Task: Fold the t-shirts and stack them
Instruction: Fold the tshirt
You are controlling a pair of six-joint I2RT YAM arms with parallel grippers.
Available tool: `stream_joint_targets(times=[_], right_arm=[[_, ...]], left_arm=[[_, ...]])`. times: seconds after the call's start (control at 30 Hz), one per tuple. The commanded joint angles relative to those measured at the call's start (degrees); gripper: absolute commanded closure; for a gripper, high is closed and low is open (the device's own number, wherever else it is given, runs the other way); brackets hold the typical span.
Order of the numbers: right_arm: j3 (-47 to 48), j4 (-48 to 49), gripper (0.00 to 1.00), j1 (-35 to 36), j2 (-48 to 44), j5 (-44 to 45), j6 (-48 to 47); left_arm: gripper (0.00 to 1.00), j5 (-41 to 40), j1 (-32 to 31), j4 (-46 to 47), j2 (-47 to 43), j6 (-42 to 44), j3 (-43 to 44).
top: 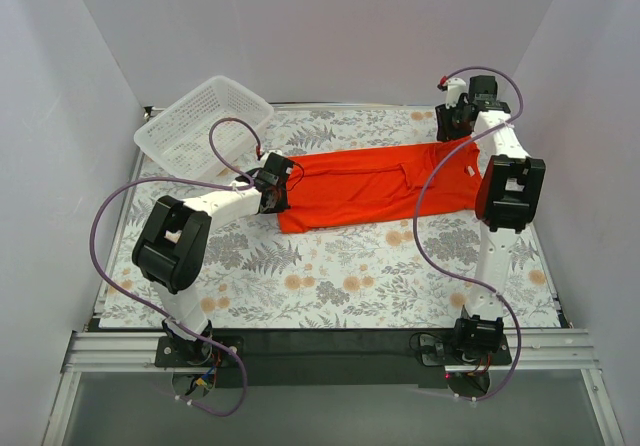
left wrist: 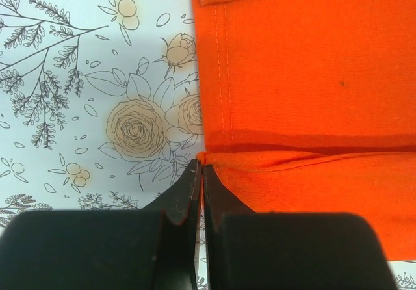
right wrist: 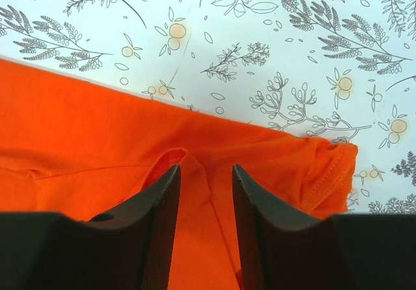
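Note:
One orange-red t-shirt [top: 370,186] lies on the floral table cloth, folded into a long band running left to right. My left gripper [top: 283,184] is at the band's left end. In the left wrist view the t-shirt [left wrist: 305,75] fills the right side, and the left gripper [left wrist: 202,163] is shut, pinching a fold of its hemmed edge. My right gripper [top: 458,134] is at the band's far right end. In the right wrist view it [right wrist: 206,168] is open, low over the t-shirt [right wrist: 78,127], with a small raised fold between its fingers.
A white lattice basket [top: 205,121] lies tilted at the back left, just behind the left arm. White walls close in the table on three sides. Purple cables loop over both arms.

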Motion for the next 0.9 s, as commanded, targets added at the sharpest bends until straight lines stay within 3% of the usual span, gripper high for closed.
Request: stream_joint_targets(times=[0.0,0.07,0.17,0.2,0.3,0.4,0.53,0.73,0.87], right_arm=[[2.42,3.09,0.62,0.58,-0.77,2.44,5.95],[-0.21,3.53,0.61,0.41,-4.18,1.3,5.43],[-7.93,2.84,0.59,-0.29,-11.11,-4.4,0.02],[-13.61,2.75,0.58,-0.64,-13.33,-6.59,-2.11],[-21.55,1.34,0.52,-2.49,-21.59,-14.51,-8.8],[-28.77,0.46,0.49,-3.72,-26.7,-15.23,-10.48],[-32.56,-0.42,0.5,-4.69,-27.06,-16.02,-5.31],[-28.35,-0.33,0.5,-4.69,-19.33,-16.63,6.9],[-26.24,-0.42,0.51,-4.69,-15.38,-17.16,10.17]], left_arm=[[1.0,-2.04,0.49,0.7,-1.22,0.24,2.23],[1.0,-2.3,0.41,0.78,-1.49,0.41,2.41],[0.9,-2.92,0.41,0.52,-1.84,0.85,3.11],[0.73,-3.09,0.41,0.34,-2.45,1.03,3.47],[0.51,-3.01,0.41,0.6,-4.21,1.29,3.91],[0.46,-1.26,0.41,1.74,-8.51,1.91,3.65],[0.42,1.91,0.41,2.72,-15.01,3.22,2.15],[0.35,4.99,0.41,1.05,-29.86,5.6,-4.35],[0.3,4.64,0.41,-0.45,-42.07,8.84,-10.58]])
